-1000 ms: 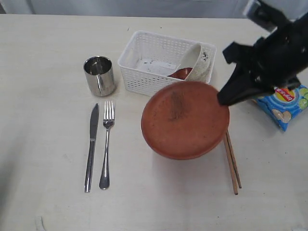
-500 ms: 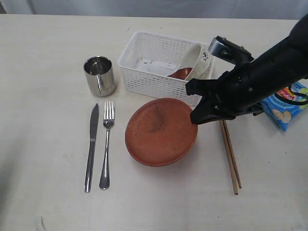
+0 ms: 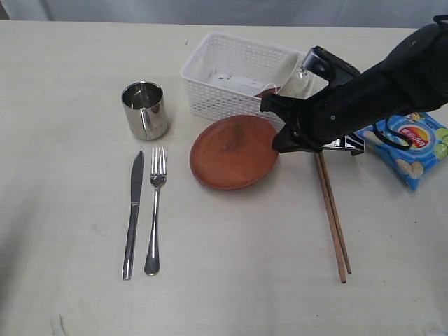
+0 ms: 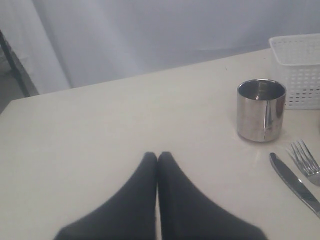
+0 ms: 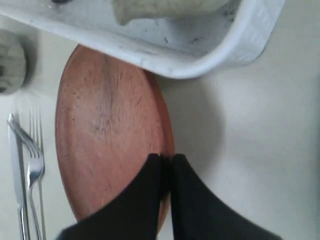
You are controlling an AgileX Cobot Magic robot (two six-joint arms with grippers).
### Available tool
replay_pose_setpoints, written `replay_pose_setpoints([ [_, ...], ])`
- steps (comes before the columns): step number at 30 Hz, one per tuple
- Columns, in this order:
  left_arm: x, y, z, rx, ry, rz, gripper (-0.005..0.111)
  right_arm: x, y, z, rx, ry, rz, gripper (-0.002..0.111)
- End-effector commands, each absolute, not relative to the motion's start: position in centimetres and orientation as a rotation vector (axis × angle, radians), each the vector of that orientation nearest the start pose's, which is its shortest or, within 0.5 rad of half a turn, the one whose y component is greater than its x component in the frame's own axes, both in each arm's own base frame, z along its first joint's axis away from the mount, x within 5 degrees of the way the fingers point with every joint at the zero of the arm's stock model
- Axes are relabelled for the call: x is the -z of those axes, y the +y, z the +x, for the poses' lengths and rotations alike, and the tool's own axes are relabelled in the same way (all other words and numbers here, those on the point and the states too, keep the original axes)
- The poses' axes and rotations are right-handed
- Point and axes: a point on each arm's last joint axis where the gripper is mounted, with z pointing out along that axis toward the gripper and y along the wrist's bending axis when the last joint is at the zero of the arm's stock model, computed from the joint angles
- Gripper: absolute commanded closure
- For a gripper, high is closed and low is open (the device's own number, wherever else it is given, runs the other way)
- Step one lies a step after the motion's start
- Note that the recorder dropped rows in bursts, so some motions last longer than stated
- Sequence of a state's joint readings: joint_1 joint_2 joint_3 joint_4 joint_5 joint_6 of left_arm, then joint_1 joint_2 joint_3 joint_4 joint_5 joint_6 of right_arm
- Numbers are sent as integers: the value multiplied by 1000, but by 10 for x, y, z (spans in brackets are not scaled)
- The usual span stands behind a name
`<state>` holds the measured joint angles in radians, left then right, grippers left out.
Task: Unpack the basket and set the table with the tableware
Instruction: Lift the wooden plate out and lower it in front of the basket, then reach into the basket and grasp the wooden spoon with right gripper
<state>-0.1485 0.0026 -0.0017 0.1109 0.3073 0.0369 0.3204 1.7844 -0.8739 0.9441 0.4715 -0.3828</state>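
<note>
Gripping plate [image 3: 233, 150] rim: right pincer [image 3: 275, 145]; left pincer [image 4: 157, 158] closed, empty; chip bag [image 3: 414, 152] logo unreadable.

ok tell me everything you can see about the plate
The plate is round, reddish-brown and matte, like clay, with a dark smudge near its middle. It sits low on the table, right beside the basket, between the fork and the chopsticks. The right gripper is shut on its rim; whether it lies flat is unclear.

Table [image 3: 63, 77]: was beige
Far edge: basket [image 3: 231, 98] stood
Middle: plate [image 3: 231, 150] beside it
Left half: cup [image 3: 145, 110], knife [image 3: 133, 213], fork [image 3: 155, 210] lay
Right edge: chip bag [image 3: 413, 150], chopsticks [image 3: 332, 217]
</note>
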Motion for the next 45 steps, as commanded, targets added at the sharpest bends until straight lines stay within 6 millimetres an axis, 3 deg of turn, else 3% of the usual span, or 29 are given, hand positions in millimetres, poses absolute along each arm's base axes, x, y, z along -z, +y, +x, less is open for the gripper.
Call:
replay_pose_setpoints([
  [1, -186, -5, 54, -24, 1767, 226, 107, -139, 132, 305, -722, 2730, 262, 109],
  [4, -186, -5, 54, -24, 1767, 226, 107, -132, 133, 306, -732, 2741, 278, 109],
  [7, -186, -5, 54, -24, 1767, 226, 107, -133, 137, 310, -752, 2746, 176, 107],
  [13, -186, -5, 54, -24, 1767, 226, 107, -152, 146, 326, -843, 2685, 184, 75],
  [18, -186, -5, 54, -24, 1767, 226, 107, -162, 152, 333, -914, 2686, 180, 74],
  [20, -186, -5, 54, -24, 1767, 226, 107, -168, 156, 332, -950, 2698, 94, 74],
  [26, -186, -5, 54, -24, 1767, 226, 107, -227, 163, 344, -898, 2586, -283, 74],
  [29, -186, -5, 54, -24, 1767, 226, 107, -263, 158, 362, -714, 2516, -334, 74],
  [33, -186, -5, 54, -24, 1767, 226, 107, -284, 149, 391, -392, 2554, -413, 74],
  [36, -186, -5, 54, -24, 1767, 226, 107, -281, 151, 411, -283, 2657, -532, 74],
  [39, -186, -5, 54, -24, 1767, 226, 107, -271, 160, 428, -286, 2738, -724, 74],
  [41, -186, -5, 54, -24, 1767, 226, 107, -265, 173, 443, -274, 2667, -847, 74],
  [45, -186, -5, 54, -24, 1767, 226, 107, -249, 199, 452, -229, 2525, -1092, 74],
])
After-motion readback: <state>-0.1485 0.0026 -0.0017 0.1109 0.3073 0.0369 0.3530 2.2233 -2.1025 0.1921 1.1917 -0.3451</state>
